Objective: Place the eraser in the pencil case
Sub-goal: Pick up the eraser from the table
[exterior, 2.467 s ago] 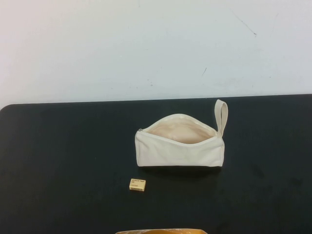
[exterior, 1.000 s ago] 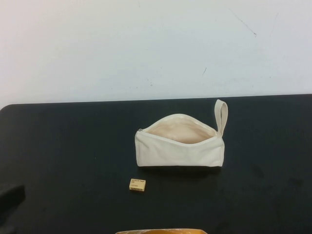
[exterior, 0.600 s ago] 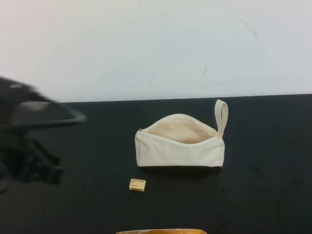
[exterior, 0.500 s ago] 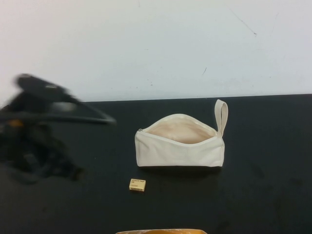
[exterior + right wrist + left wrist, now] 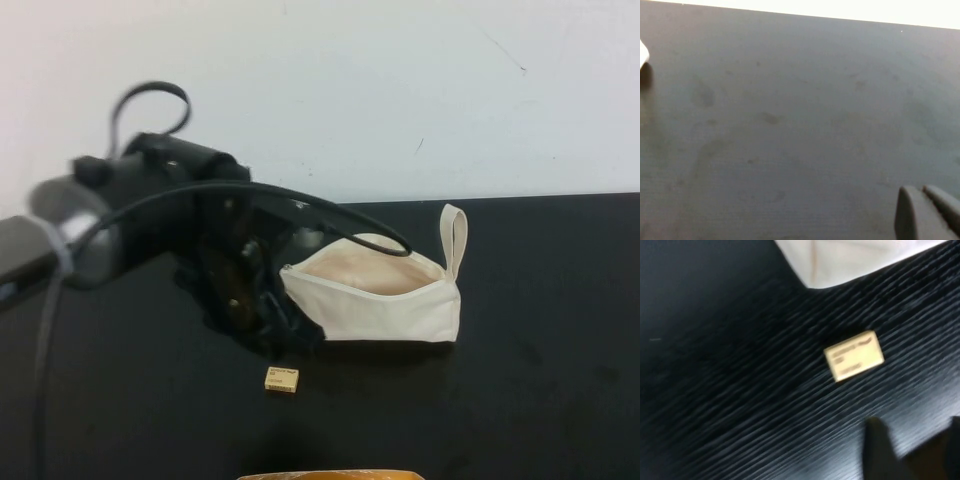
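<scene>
The eraser [image 5: 282, 379], a small pale-yellow block with dark print, lies on the black table in front of the pencil case's left end. It also shows in the left wrist view [image 5: 854, 355]. The pencil case [image 5: 380, 300] is a cream pouch lying unzipped, its beige lining showing and its loop strap [image 5: 455, 240] at the right end. One corner of it shows in the left wrist view [image 5: 850, 260]. My left gripper [image 5: 268, 335] hangs just behind and above the eraser, by the pouch's left end, open and empty [image 5: 917, 440]. My right gripper [image 5: 921, 192] is shut and empty over bare table.
The black table [image 5: 540, 380] runs from a white wall at the back to the near edge. A tan object [image 5: 330, 474] pokes in at the near edge. The left arm and its cable [image 5: 150, 230] cross the table's left half.
My left arm has swung in from the far left to the pouch's left end, just over the eraser. The eraser and the pouch have not moved.
</scene>
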Motion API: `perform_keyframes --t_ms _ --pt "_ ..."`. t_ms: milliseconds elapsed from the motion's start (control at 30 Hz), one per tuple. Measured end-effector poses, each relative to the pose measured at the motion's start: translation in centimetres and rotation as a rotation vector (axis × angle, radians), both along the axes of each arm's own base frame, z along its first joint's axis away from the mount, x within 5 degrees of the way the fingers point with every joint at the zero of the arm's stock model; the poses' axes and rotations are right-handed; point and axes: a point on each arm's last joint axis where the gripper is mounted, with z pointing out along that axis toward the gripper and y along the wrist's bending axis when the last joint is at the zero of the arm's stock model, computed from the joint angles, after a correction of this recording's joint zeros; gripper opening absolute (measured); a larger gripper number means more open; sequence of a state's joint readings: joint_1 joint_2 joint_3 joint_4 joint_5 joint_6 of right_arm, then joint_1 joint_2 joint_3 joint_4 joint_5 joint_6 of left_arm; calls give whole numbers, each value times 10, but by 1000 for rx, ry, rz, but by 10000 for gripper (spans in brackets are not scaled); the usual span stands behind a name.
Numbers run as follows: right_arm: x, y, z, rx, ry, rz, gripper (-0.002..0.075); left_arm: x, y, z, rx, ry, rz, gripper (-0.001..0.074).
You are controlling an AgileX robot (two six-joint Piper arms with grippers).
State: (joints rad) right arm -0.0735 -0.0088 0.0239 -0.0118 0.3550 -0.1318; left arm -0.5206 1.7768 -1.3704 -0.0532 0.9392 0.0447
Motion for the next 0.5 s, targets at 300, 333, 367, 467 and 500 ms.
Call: perform_keyframes --t_ms 300,333,367,467,500 --pt "0 0 0 0 0 0 -1 20 -15 -50 -16 82 117 513" --pt "0 0 0 0 0 0 -1 22 -15 -54 -11 81 131 512" --pt "0 0 0 0 0 0 -1 23 -15 -57 -9 79 139 511" --pt "0 0 0 0 0 0 -1 26 -16 -69 0 84 155 503" --pt "0 0 0 0 0 0 -1 27 -16 -71 3 88 158 503"
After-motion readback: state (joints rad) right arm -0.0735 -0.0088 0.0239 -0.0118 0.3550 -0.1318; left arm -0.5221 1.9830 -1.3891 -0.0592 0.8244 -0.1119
